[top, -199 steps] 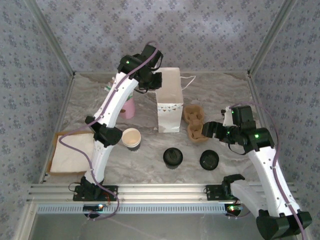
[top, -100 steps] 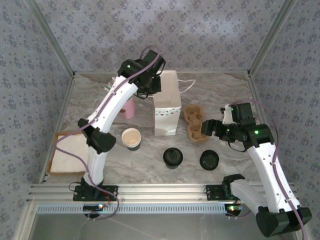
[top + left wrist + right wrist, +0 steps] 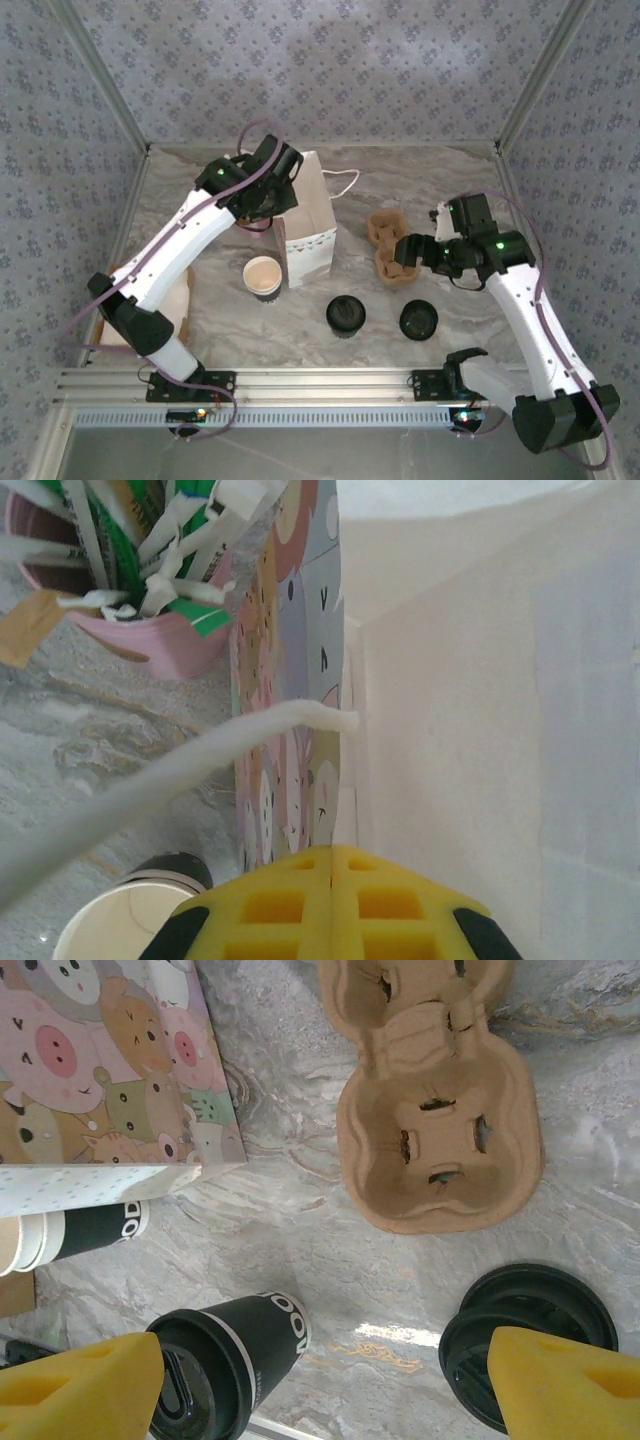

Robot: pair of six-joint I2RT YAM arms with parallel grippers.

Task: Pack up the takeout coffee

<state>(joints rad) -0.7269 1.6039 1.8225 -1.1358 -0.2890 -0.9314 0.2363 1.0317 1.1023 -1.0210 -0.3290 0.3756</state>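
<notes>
Takeout coffee cup (image 3: 263,275) stands upright and uncovered on the counter (image 3: 450,190), its cream inside facing up, just beside the near left corner of the paper bag (image 3: 308,225). Whether cup and bag touch cannot be told. In the right wrist view the cup (image 3: 75,1232) sits right under the bag's bottom edge and shows a dark printed wall below a pale rim.

To the right of it and a little nearer stands a lidded dark cup (image 3: 345,315), and further right lies a loose black lid (image 3: 418,320) flat on the marble, apart from both cups.

The bag is white inside, with cartoon animals printed on one face, and it leans to the left. The left arm reaches across to its far left top edge. The left claw (image 3: 333,880) is clenched, its yellow pads pressed together on the rim of the bag where the printed wall meets the white one. One white cord handle (image 3: 200,760) hangs loose past the claw. A pink cup (image 3: 170,645) stuffed with straws and sticks stands on the far left side of the bag.

The right claw (image 3: 320,1385) is released, its yellow fingers spread wide and holding nothing. It hangs above the counter with the lidded dark cup by one finger and the loose lid by the other. The brown moulded carrier (image 3: 385,240) lies just beyond, to the right of the bag, its pockets bare.
</notes>
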